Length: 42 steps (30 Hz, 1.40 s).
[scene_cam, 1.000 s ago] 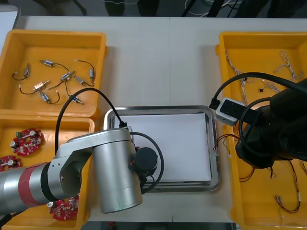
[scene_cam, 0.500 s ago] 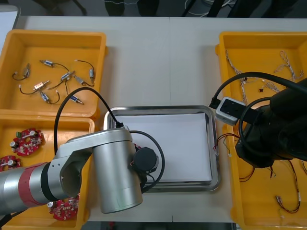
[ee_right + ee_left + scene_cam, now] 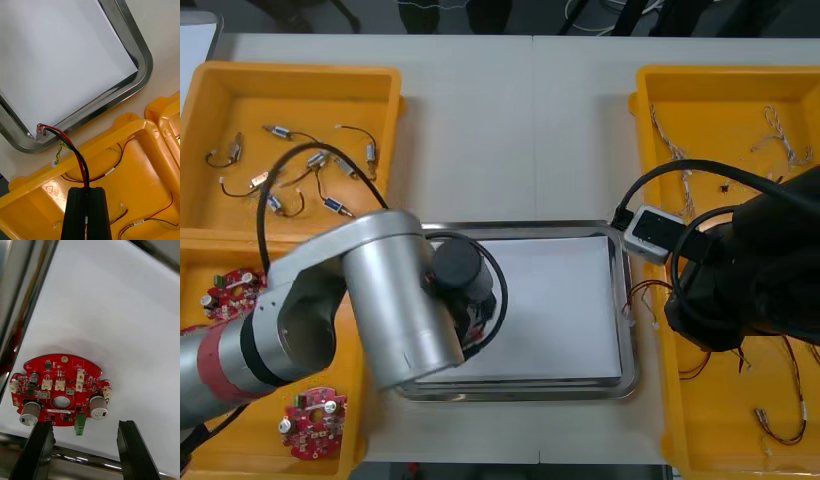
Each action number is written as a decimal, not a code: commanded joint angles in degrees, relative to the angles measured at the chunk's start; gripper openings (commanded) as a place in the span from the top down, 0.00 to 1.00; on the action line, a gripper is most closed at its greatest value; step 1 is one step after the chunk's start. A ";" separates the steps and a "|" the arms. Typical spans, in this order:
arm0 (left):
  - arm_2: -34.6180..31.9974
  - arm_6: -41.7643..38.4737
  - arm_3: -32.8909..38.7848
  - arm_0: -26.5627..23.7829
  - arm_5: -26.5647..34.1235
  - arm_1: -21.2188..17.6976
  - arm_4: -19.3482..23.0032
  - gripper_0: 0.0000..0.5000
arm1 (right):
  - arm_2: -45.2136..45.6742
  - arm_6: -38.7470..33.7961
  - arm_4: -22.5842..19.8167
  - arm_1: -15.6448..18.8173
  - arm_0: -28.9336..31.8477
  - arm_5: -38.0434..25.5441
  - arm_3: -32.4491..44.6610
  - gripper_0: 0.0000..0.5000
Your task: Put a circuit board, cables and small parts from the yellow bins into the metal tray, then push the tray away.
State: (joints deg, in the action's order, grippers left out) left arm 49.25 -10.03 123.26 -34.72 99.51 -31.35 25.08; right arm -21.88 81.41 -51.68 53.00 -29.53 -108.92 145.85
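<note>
At 9 o'clock from the metal tray (image 3: 520, 227), we are seeing the two left yellow bins (image 3: 290, 75). The far one is carrying small metal parts (image 3: 320, 160) and the near one round red circuit boards (image 3: 312, 420). The left gripper (image 3: 85, 424) is hovering over the tray's 9 o'clock side, its fingers (image 3: 41, 450) standing wide apart and gripping nothing. One circuit board (image 3: 60, 390) is lying flat on the tray's white inside, just ahead of those fingers and near the rim. At 3 o'clock from the tray, the right gripper (image 3: 86, 213) is hovering over the near right yellow bin (image 3: 142, 161), pinching a red and black cable (image 3: 77, 157) between narrow fingers. The cable's clear end is hanging above the tray's rim on its 3 o'clock side.
</note>
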 commanded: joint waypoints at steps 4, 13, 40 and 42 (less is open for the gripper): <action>-11.72 6.33 6.55 -1.93 6.04 -3.37 6.39 0.00 | -10.11 -0.64 4.74 -3.16 -5.98 3.19 -1.35 1.00; -23.14 12.05 8.31 -2.72 10.49 -8.38 15.09 0.00 | -17.76 1.12 4.66 -11.42 -13.72 3.28 -11.11 1.00; -45.12 34.55 -11.47 -2.81 10.49 -19.37 21.51 0.00 | -35.51 23.36 11.95 -18.45 -19.25 17.34 -29.83 1.00; -46.17 36.04 -13.49 -2.89 10.49 -19.37 21.51 0.00 | -36.74 23.09 12.57 -18.45 -18.64 18.13 -30.01 1.00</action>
State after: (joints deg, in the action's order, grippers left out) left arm 5.88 21.33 111.63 -35.36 109.57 -48.48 46.86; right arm -56.14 104.26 -40.13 35.63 -47.64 -91.95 115.61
